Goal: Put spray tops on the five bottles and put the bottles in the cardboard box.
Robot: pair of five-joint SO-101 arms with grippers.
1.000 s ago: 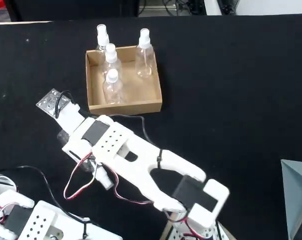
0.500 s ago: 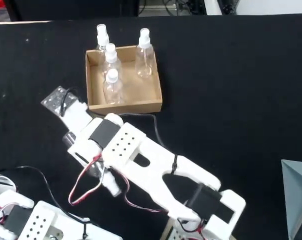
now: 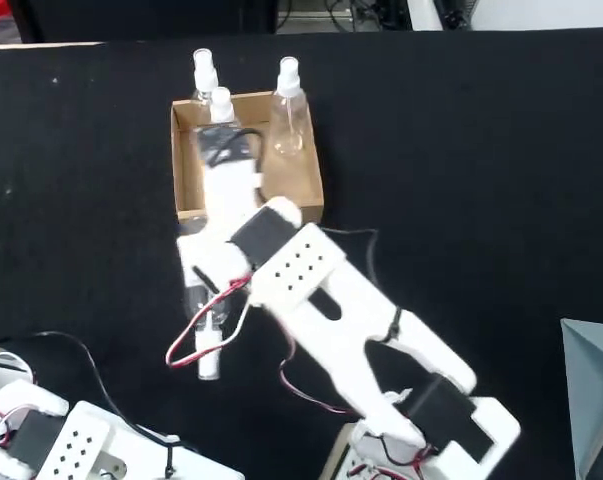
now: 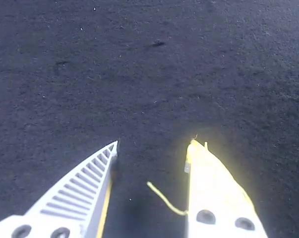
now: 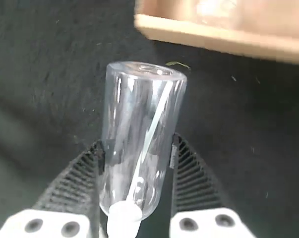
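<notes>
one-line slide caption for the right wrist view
Right gripper holds a clear spray bottle, base toward the cardboard box.

The right arm point(image 3: 321, 290) and its held bottle point(image 5: 142, 129) lie across the near left wall of the cardboard box point(image 3: 293, 180), barring that side. Three standing bottles point(image 3: 289, 110) line the far side. The box's near right floor is bare; open black table point(image 3: 481, 150) lies right.

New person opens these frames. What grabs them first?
The right hand is clamped on a clear bottle, base pointing at the cardboard box just ahead. In the box's far right corner stands a capped bottle. The left hand hangs open over the black table.
</notes>
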